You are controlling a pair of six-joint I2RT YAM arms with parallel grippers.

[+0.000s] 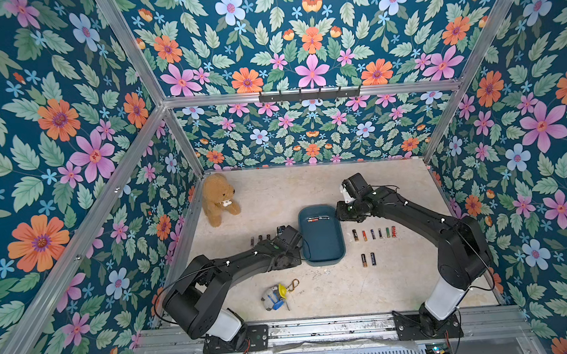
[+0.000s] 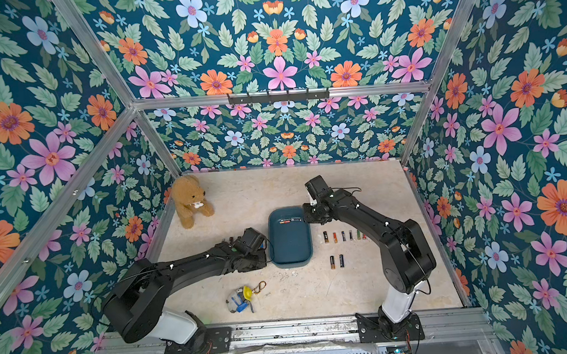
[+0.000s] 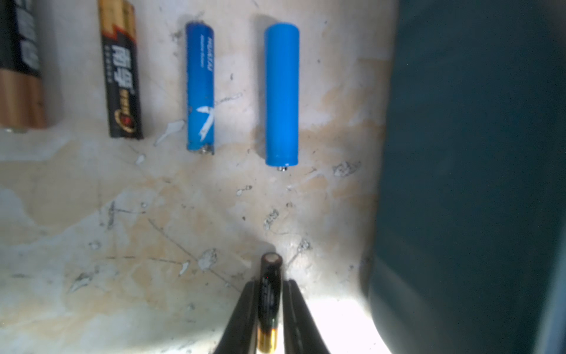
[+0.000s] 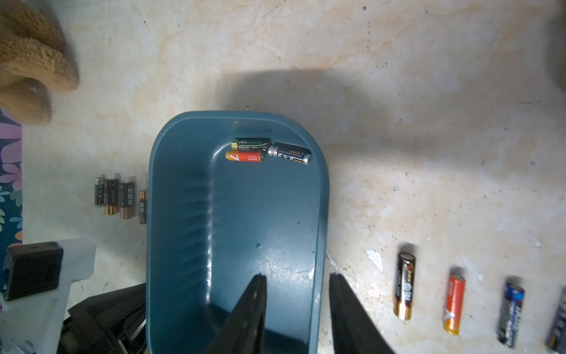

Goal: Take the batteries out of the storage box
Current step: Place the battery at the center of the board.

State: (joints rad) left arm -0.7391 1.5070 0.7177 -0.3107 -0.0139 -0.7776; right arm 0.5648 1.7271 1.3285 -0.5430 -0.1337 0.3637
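Left hand (image 3: 271, 283) grips black battery (image 3: 269, 309); storage box (image 4: 245, 233) holds three batteries (image 4: 250, 144).

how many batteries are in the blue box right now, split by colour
In the storage box:
orange battery: 1
green and gold battery: 1
dark battery with a silver end: 1
total: 3
Not counted: the black and gold battery gripped in the left pincer, over the table beside the box.
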